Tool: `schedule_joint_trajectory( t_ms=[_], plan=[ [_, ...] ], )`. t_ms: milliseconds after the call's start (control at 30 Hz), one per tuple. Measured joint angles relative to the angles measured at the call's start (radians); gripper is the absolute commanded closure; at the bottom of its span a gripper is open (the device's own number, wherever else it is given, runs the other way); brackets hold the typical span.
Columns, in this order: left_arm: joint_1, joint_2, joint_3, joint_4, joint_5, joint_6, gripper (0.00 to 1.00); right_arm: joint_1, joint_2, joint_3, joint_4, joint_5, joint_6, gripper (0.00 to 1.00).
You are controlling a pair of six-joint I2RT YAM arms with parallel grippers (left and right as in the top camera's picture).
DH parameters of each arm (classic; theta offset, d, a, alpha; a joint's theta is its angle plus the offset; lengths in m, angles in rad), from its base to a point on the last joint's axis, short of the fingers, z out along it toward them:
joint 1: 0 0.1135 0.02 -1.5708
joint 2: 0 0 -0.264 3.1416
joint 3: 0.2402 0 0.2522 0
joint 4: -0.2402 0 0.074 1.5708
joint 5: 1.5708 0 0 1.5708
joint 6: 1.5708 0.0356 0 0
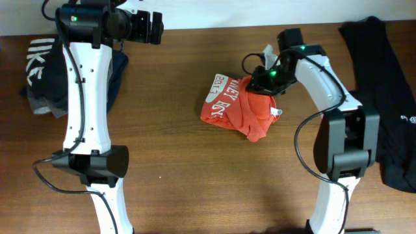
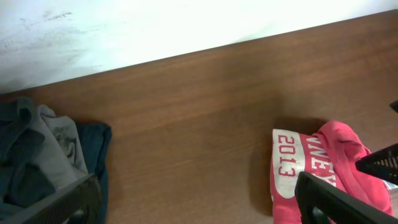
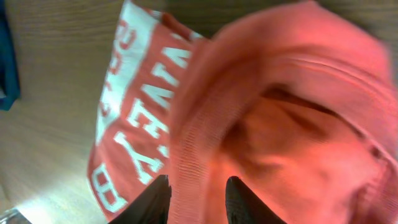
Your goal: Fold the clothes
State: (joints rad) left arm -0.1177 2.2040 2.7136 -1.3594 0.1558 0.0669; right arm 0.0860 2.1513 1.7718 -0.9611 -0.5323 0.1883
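The clothes are one red-orange T-shirt [image 1: 237, 104] lying crumpled in a heap at the middle of the table, its white lettering facing up on the left side. My right gripper [image 1: 261, 80] sits low on the shirt's far right edge. In the right wrist view its jaws [image 3: 198, 186] stand a little apart astride a ribbed fold of the shirt [image 3: 280, 112]. My left gripper [image 1: 156, 27] hovers wide open near the table's back edge, well left of the shirt. In the left wrist view it [image 2: 199, 208] holds nothing, and the shirt [image 2: 311, 168] lies by its right finger.
A pile of dark and grey garments [image 1: 39, 71] lies at the far left, also in the left wrist view [image 2: 37, 149]. A black garment [image 1: 383, 97] covers the right end of the table. The table's back edge meets a white wall [image 2: 155, 31].
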Motion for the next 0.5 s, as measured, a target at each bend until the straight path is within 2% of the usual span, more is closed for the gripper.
schedule_joint_trajectory(
  t_ms=[167,500],
  plan=[
    [0.0,0.001,0.0,-0.001,0.0,0.0,0.01,0.02,0.003,0.0,0.017,-0.012,0.012,0.77],
    [0.0,0.001,0.0,-0.002,0.0,0.0,0.01,0.021,0.057,0.0,0.04,-0.008,0.026,0.77]
  ],
)
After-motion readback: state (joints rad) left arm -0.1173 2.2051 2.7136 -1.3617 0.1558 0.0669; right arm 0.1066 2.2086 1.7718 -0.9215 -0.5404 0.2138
